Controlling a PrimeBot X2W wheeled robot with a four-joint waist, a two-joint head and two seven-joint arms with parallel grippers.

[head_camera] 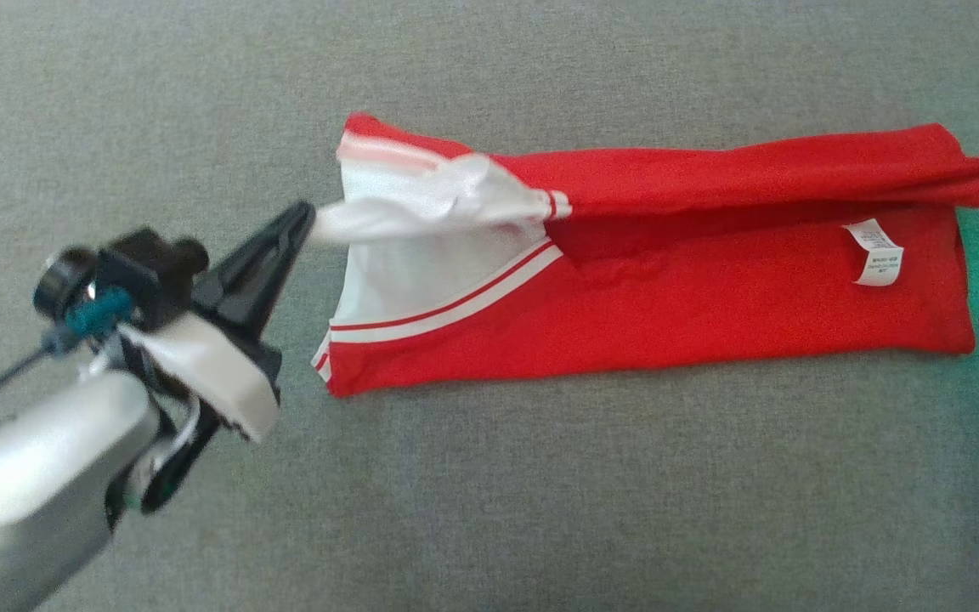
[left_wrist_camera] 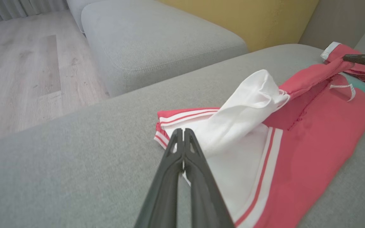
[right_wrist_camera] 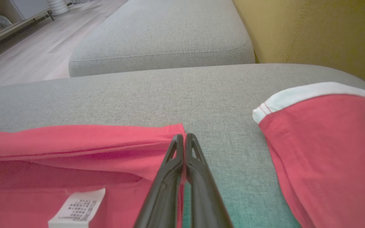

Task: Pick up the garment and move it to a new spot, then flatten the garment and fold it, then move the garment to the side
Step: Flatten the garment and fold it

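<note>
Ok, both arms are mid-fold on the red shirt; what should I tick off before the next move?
1. Jaws of the left gripper shut on the white panel: ok.
2. Jaws of the right gripper shut on the red hem corner: ok.
3. Lifted edge stretched between both grips: ok.
4. Lower layer of the red shirt flat on the sofa cushion: ok.
5. Is the care label tucked away: not ok, exposed.
6. Layers caught in each grip: cannot tell.
</note>
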